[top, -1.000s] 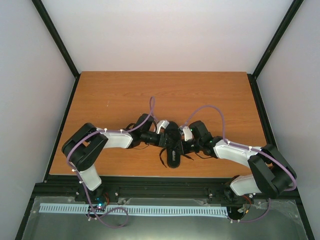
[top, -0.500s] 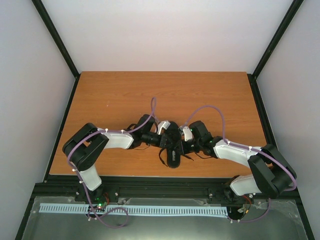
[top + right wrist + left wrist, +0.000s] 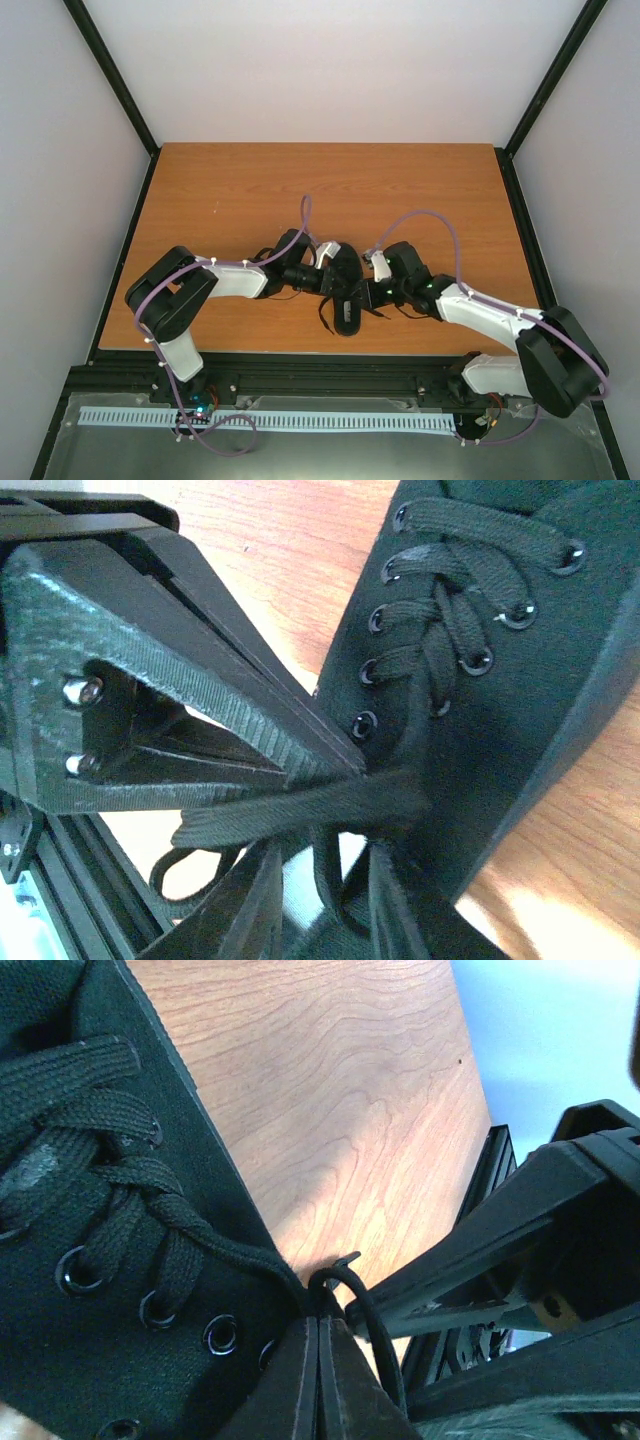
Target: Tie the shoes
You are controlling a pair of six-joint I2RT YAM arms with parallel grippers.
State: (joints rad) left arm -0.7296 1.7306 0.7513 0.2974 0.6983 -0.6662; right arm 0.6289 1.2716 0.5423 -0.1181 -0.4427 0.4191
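The black shoe (image 3: 345, 293) lies near the table's front edge between both grippers, with its laces loose. My left gripper (image 3: 323, 282) is at the shoe's left side, shut on a black lace (image 3: 346, 1282) right beside the eyelets (image 3: 220, 1335). In the right wrist view the left gripper (image 3: 352, 767) pinches the flat lace (image 3: 290, 815) at the shoe's side (image 3: 500, 630). My right gripper (image 3: 366, 293) is at the shoe's right side. Its fingers (image 3: 250, 905) stand apart, with a lace strand (image 3: 325, 875) hanging between them, not pinched.
The wooden table (image 3: 330, 190) stretches far behind the shoe. A black frame rail (image 3: 300, 372) runs just past the near edge. White walls and black posts (image 3: 110, 75) close in the sides. Loose lace ends (image 3: 322, 318) trail toward the front edge.
My right arm's elbow has swung outward to the right and lower, its gripper staying at the shoe. My left gripper has edged slightly toward the shoe and closed on the lace.
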